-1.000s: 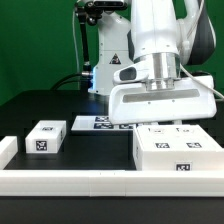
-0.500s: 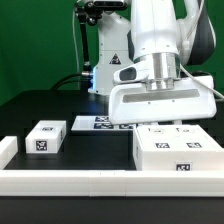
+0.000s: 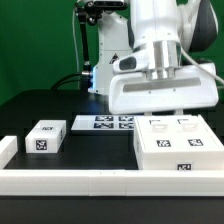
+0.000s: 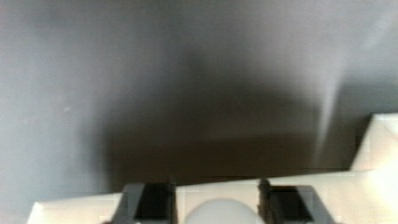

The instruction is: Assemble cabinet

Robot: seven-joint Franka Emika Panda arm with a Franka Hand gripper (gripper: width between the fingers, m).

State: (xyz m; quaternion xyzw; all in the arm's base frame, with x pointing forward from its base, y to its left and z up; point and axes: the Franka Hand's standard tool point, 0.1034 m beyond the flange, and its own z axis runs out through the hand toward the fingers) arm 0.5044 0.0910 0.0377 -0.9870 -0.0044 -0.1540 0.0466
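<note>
Cabinet (image 3: 178, 150) cropped at frame edge; gripped white panel (image 3: 160, 95) hides pincer (image 4: 215, 203) tips.

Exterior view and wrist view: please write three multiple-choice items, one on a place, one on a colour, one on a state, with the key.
1. Where is the small white tagged block relative to the large white plastic cabinet?
A. on the exterior view's left of it
B. on top of it
C. inside it

2. What colour is the flat table top?
A. red
B. black
C. white

3. What is the state of the wide white plastic panel?
A. lying on the table
B. standing inside the cabinet
C. tipped up by the fingers

Key: 1 A, it stands apart on that side. 2 B, its bare surface is black. 3 C, white plastic sits between both fingers, its near edge still on the table.
</note>
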